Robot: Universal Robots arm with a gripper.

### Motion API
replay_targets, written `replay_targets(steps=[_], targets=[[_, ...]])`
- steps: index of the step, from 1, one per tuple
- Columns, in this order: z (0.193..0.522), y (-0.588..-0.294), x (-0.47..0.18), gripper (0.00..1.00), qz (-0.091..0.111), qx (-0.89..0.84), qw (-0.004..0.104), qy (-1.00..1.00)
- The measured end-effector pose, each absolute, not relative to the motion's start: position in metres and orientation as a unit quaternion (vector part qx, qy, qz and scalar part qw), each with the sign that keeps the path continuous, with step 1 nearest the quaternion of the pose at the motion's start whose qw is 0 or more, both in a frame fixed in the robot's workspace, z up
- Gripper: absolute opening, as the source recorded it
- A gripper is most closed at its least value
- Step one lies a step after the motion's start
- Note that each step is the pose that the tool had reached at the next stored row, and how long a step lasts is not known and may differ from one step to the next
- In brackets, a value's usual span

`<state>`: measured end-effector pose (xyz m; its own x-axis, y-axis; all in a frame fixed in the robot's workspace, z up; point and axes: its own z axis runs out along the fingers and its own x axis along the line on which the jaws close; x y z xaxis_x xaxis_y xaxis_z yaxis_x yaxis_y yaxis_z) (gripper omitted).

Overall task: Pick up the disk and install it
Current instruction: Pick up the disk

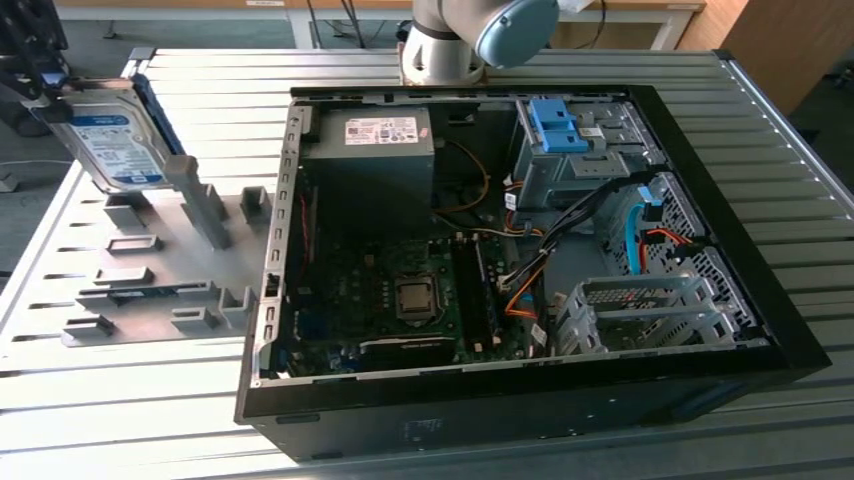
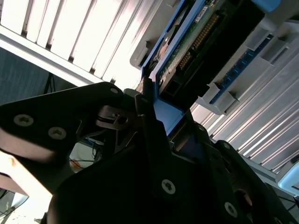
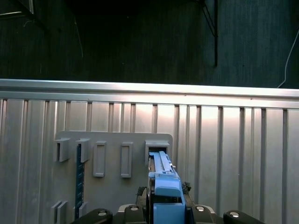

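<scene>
Blue plastic frames the disk, which stands on edge and tilted at the exterior view's left. It is over the grey fixture plate and well apart from the open computer case. Its lower end is at an upright holder of that plate. Whether it is seated there or already clear cannot be told.

Gripper condition: closed on the upper end of the disk. In the second wrist view the dark fingers bracket the blue caddy edge, with the green circuit board beyond. The grip appears to bear on plastic, not on the board, though contact on the far side is hidden.

Handling notes:
- The metal body is rigid and probably fairly heavy for its size. It will not flex, so a grip at one end leaves a long overhang that tends to swing.
- The caddy plastic is smooth and likely slightly compliant. Slip is the probable failure.
- The unit is shock-sensitive. The exposed board and connector must not take load.
- Preferred hold: opposite caddy rails, flat faces untouched.
</scene>
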<state>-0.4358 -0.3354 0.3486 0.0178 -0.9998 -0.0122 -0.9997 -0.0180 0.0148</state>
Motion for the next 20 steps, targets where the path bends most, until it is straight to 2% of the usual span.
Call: replay_targets(steps=[20], targets=[[0.3551, -0.3354, -0.4358, 0.37, -0.01, 0.713, 0.001, -0.701]])
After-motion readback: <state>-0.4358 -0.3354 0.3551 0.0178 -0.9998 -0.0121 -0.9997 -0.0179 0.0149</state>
